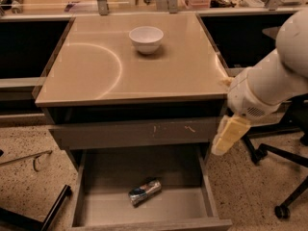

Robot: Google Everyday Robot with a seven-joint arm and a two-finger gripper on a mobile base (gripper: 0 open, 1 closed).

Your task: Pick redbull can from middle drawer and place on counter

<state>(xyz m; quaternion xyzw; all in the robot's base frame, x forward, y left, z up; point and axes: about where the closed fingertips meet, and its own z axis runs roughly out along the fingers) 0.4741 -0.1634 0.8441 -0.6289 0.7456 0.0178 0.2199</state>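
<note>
One redbull can [145, 191] is seen lying in the open middle drawer [179, 204] below the desk's [96, 71] front edge, while the gripper [230, 134], its state not to be told, is held beside the front right corner, so the reaching step is judged in hand and a descent onto the can is called for.

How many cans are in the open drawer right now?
1. The redbull can lies on its side on the middle drawer floor, slightly left of centre. The gripper hangs outside, right of the drawer. The drawer's shadowed back could hide more.
</note>
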